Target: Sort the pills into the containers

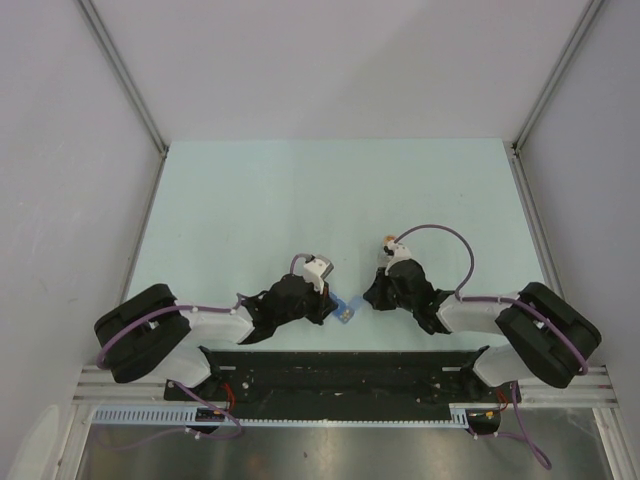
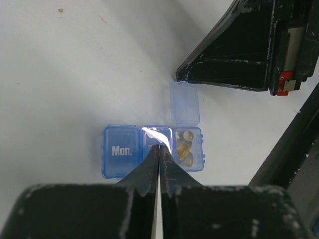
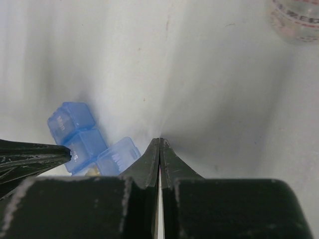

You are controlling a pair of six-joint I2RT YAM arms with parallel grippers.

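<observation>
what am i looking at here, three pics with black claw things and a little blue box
These are two robot arms bolted to a table. One picture looks down from above; the other two come from cameras on each arm's wrist, so you see that arm's own hand. On the table lies a small blue pill box of three compartments; the one at the end is open, with yellowish pills inside. The left hand is shut, its tip at the middle compartment. The right hand is shut too, beside the box. Neither holds anything.
</observation>
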